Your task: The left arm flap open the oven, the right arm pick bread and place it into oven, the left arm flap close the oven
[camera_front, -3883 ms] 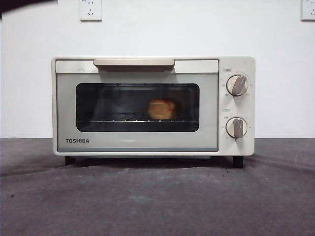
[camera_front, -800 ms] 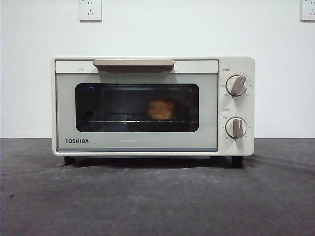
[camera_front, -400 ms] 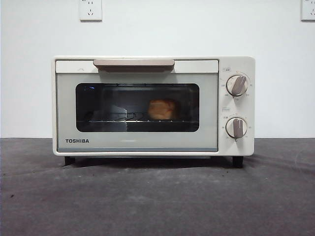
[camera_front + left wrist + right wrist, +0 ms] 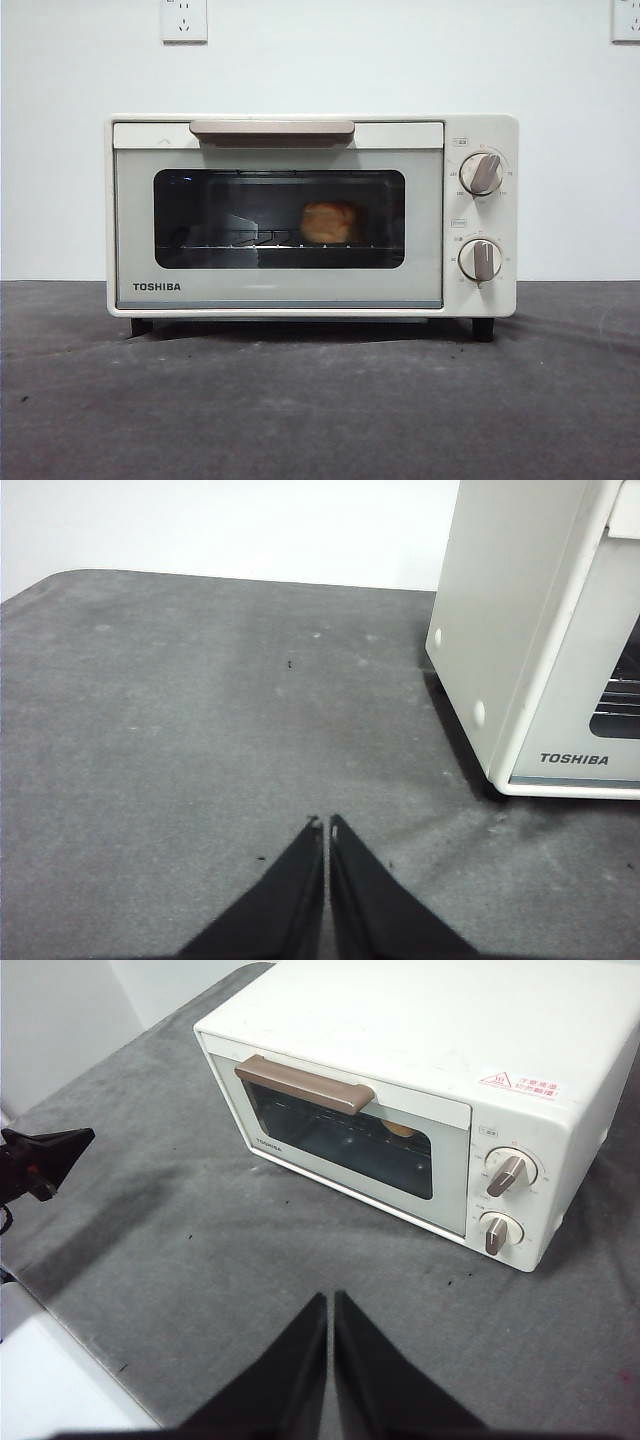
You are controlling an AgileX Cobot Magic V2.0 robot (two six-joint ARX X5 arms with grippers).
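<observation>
1. Grey cloth (image 4: 320,400) covers the table, bare in front of the oven (image 4: 310,215).
2. Oven door closed; bread (image 4: 329,222) sits on the rack inside, right of centre.
3. Left gripper (image 4: 325,825): jaws together, empty, above the cloth beside the oven.
4. Right gripper (image 4: 330,1300): jaws together, empty, well back from the oven.

The bread (image 4: 329,222) sits, apparently on the rack, inside the oven (image 4: 140,215).
</observation>
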